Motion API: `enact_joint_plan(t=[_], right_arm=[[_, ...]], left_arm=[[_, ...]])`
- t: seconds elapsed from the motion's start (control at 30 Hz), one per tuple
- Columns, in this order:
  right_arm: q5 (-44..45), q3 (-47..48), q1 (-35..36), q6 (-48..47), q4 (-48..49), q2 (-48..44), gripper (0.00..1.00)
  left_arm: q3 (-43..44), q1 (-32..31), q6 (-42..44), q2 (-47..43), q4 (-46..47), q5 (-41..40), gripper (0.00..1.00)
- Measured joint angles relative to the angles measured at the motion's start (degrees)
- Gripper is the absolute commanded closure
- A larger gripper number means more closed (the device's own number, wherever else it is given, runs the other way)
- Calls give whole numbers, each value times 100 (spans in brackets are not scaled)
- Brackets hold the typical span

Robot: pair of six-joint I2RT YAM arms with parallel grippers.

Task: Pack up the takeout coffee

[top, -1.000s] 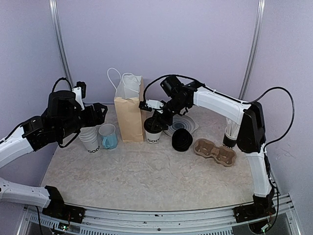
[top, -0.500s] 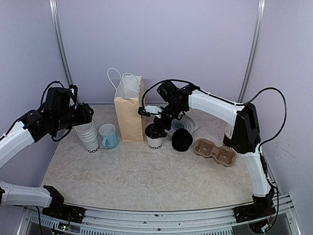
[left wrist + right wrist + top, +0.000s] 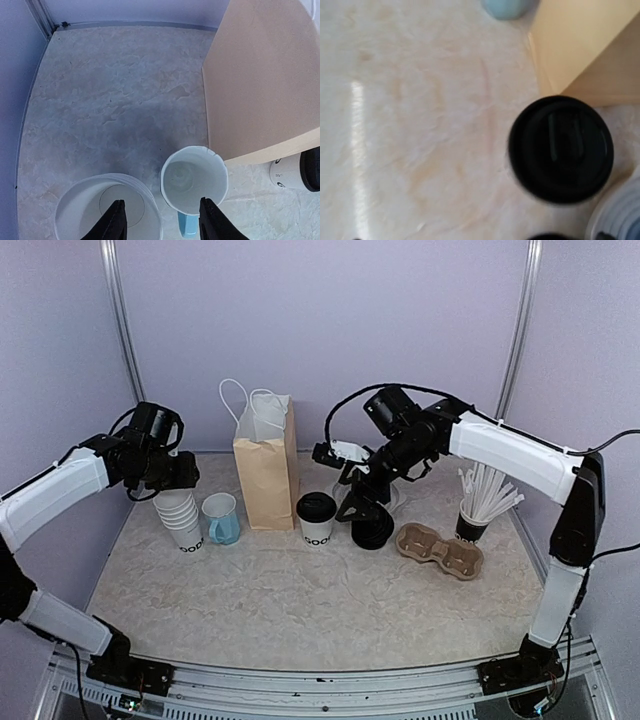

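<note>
So, table [image 3: 300, 610]: marbled beige top carrying everything below.
Right arm [image 3: 500, 455]: white, arched from the right side down toward the middle of the table.
Left arm [image 3: 60, 485]: white, reaching in from the left edge above the cups.
Paper bag [image 3: 265, 475]: tan, upright with white cord handles, at the back centre.
Cup carrier [image 3: 440, 548]: brown moulded tray with two wells, lying flat right of centre.
Cup stack [image 3: 181, 522]: nested white cups, upright, left of the bag and just beside the mug.
Right gripper [image 3: 362, 508]: fingers spread wide and grasping nothing, hanging over the lid stack just right of the coffee. The wrist view is blurred, and the dark bits at its bottom edge are probably the fingertips.
Left gripper [image 3: 161, 202]: fingers apart with nothing between them, poised above the rims of the cup stack and mug.
Takeout coffee [image 3: 316, 519]: white cup with a black lid on, standing upright on the table just right of the bag's base and left of the lid stack. Neither gripper touches it.
Mug [image 3: 221, 519]: light blue, upright, between the cup stack and the bag.
Lid stack [image 3: 372, 528]: black lids piled between the coffee and the cup carrier.
</note>
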Motion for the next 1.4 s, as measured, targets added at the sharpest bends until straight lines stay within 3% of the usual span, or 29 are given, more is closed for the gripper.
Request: enact_joint_plan(t=[0.2, 0.43, 0.73, 1.03, 1.13, 1.27, 1.4], right_arm=[[-131, -935, 0, -177, 310, -911, 1], [-149, -1202, 0, -282, 413, -935, 1], [-262, -1200, 0, -350, 415, -800, 1], [-321, -1200, 0, -363, 411, -737, 0], [-374, -1198, 0, -363, 407, -737, 1], [-444, -1139, 0, -365, 391, -717, 1], [-516, -1113, 0, -365, 387, -693, 0]], left_arm=[[203, 24, 166, 533, -334, -44, 68], [282, 31, 247, 723, -629, -109, 77], [337, 52, 219, 721, -946, -116, 100], [533, -37, 260, 619, -1338, -573, 100], [669, -103, 289, 562, -1381, -376, 100], [951, -494, 120, 538, -1790, -1196, 100], [935, -391, 72, 555, -1801, -1239, 100]])
